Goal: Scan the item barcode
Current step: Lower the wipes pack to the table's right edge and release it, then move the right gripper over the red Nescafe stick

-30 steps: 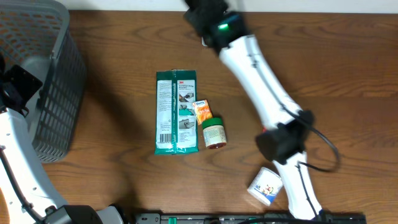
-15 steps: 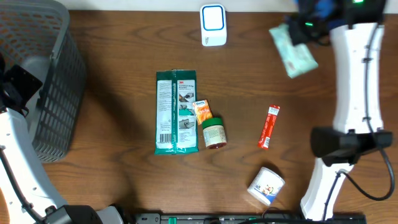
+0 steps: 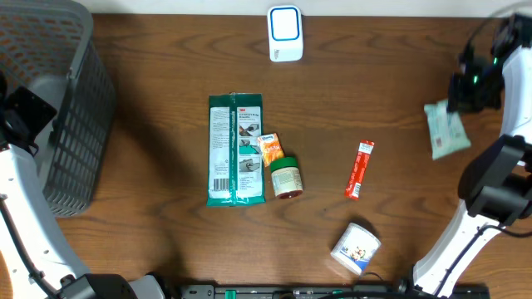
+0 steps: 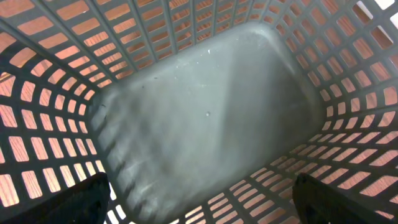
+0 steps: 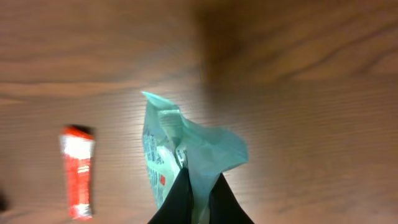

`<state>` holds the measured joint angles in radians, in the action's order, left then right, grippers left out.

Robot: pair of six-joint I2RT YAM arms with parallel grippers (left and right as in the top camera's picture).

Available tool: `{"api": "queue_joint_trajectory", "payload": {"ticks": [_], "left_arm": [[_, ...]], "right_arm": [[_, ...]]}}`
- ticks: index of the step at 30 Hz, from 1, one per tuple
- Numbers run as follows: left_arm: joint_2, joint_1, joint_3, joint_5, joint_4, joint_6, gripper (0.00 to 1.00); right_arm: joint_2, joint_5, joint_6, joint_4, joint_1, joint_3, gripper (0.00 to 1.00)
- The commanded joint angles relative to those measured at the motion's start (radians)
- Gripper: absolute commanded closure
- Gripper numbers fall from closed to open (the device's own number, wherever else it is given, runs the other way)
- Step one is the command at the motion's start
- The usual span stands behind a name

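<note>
Place: I'm calling it a mock shop checkout, laid out on a wooden table (image 3: 150, 166).
Top centre: white scanner (image 3: 284, 33).
Upper left: grey mesh basket (image 3: 79, 108).
Middle: packaged goods, namely green pack (image 3: 236, 149), small jar (image 3: 286, 177), red sachet (image 3: 359, 169).

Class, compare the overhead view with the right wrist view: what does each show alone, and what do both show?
Only the overhead shows the grey basket, white scanner, flat green pack, green-lidded jar and white tub. Only the right wrist view shows the right fingers pinching the pale green pouch by its crumpled edge. Both show that pouch, the red stick packet and the wooden table.
</note>
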<state>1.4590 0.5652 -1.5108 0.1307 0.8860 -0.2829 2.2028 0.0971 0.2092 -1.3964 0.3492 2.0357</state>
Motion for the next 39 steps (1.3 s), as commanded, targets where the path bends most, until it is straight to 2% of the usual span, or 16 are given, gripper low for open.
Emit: {"api": "queue_joint_trajectory", "payload": {"ticks": [1, 5, 6, 7, 9, 10, 14, 21, 26, 29, 32, 36, 39], "left_arm": [[0.008, 0.003, -0.013, 0.005, 0.001, 0.013, 0.07], [0.008, 0.003, -0.013, 0.005, 0.000, 0.013, 0.07], [0.007, 0.003, -0.013, 0.005, 0.001, 0.013, 0.06], [0.007, 0.003, -0.013, 0.005, 0.001, 0.013, 0.07], [0.007, 0.003, -0.013, 0.005, 0.000, 0.013, 0.06], [0.008, 0.003, -0.013, 0.005, 0.000, 0.013, 0.06], [0.008, 0.003, -0.013, 0.005, 0.001, 0.013, 0.07], [0.007, 0.003, -0.013, 0.005, 0.001, 0.013, 0.07], [0.008, 0.003, -0.013, 0.005, 0.001, 0.013, 0.06], [0.008, 0.003, -0.013, 0.005, 0.001, 0.013, 0.07], [0.008, 0.003, -0.013, 0.005, 0.001, 0.013, 0.06], [0.008, 0.003, -0.013, 0.005, 0.001, 0.013, 0.06], [0.007, 0.003, -0.013, 0.005, 0.001, 0.013, 0.07]], "right_arm": [[0.002, -0.002, 0.097, 0.077, 0.020, -0.145, 0.99], [0.002, -0.003, 0.121, 0.189, 0.029, -0.239, 0.98], [0.002, -0.003, 0.121, 0.211, 0.030, -0.245, 0.93], [0.002, -0.007, 0.120, 0.219, 0.031, -0.245, 0.67], [0.002, -0.033, 0.120, 0.220, 0.031, -0.242, 0.05], [0.002, -0.054, 0.117, 0.217, 0.031, -0.237, 0.01], [0.002, -0.131, 0.074, 0.200, 0.030, -0.215, 0.01], [0.002, -0.124, 0.027, 0.064, 0.029, -0.081, 0.01], [0.002, -0.170, -0.006, 0.000, 0.029, -0.057, 0.01], [0.002, -0.287, -0.134, 0.006, 0.029, -0.057, 0.01], [0.001, -0.269, -0.100, -0.048, 0.029, -0.057, 0.01], [0.001, -0.116, -0.100, -0.040, 0.029, -0.048, 0.01], [0.001, 0.175, -0.099, -0.033, 0.029, -0.029, 0.01]]}}
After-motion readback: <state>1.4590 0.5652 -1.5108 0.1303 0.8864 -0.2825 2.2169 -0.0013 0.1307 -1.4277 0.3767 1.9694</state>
